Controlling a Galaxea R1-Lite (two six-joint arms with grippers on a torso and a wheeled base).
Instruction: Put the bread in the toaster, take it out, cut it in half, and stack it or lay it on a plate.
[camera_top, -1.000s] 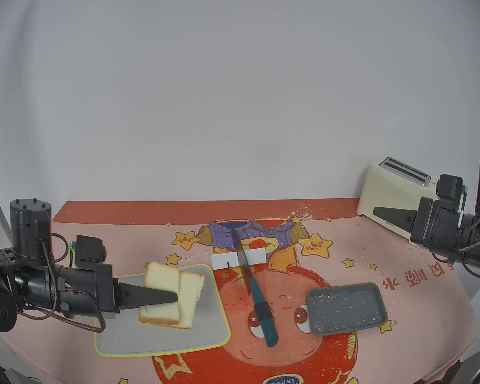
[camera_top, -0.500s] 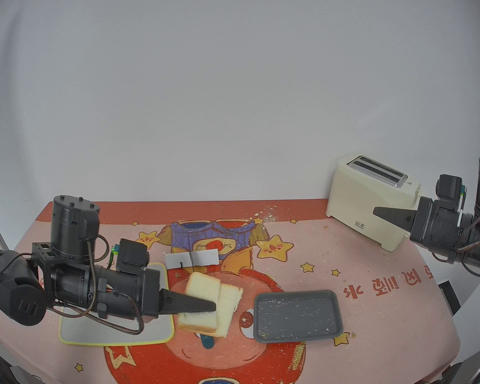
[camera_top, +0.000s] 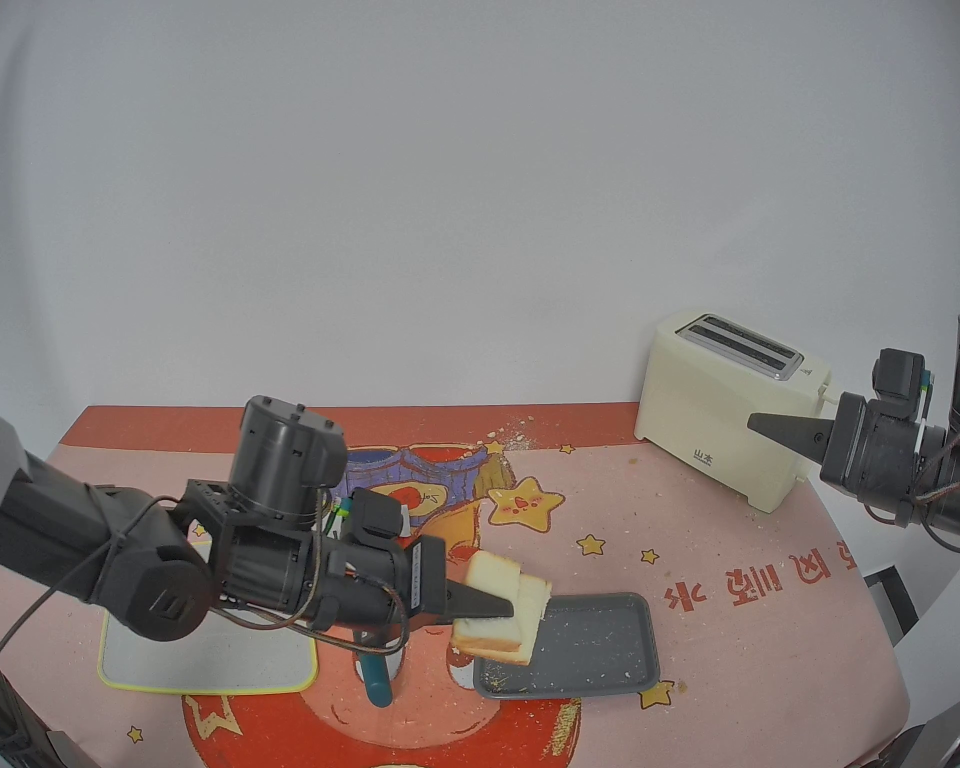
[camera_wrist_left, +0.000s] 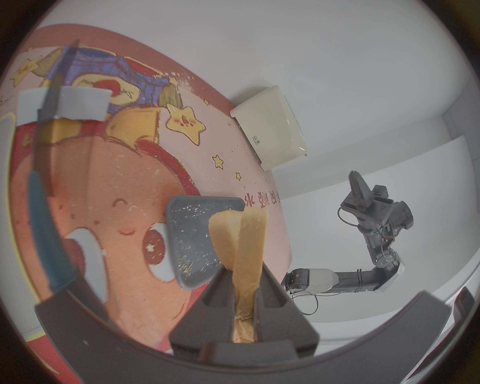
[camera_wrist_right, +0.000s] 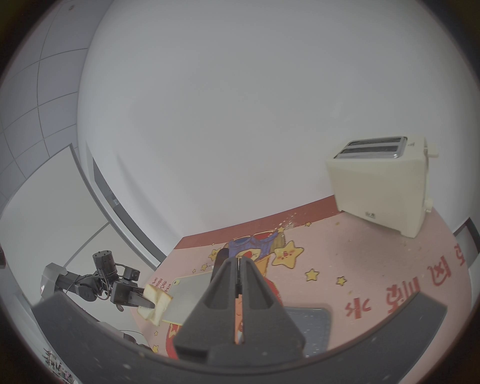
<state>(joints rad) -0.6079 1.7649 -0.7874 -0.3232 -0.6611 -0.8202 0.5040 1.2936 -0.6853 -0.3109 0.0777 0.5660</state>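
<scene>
Two cut halves of bread (camera_top: 527, 608) lie pressed together, one on the other, with my left gripper (camera_top: 503, 604) shut on them. They hang just above the near-left edge of the grey plate (camera_top: 600, 650). In the left wrist view the bread (camera_wrist_left: 240, 240) rises from between the fingers (camera_wrist_left: 272, 295) with the plate (camera_wrist_left: 192, 235) beyond it. The cream toaster (camera_top: 725, 400) stands at the back right with both slots empty. My right gripper (camera_top: 762, 425) hangs shut in the air in front of the toaster, holding nothing.
A knife with a teal handle (camera_top: 377, 685) lies under my left arm, between the plate and the grey cutting board (camera_top: 200, 655) at the left. A white paper strip (camera_wrist_left: 65, 102) lies under the blade. Crumbs dot the mat.
The head camera has swung to the right. My left gripper has carried the bread off the cutting board, over the knife, to the plate's edge. The right gripper has moved a little to the right with the camera.
</scene>
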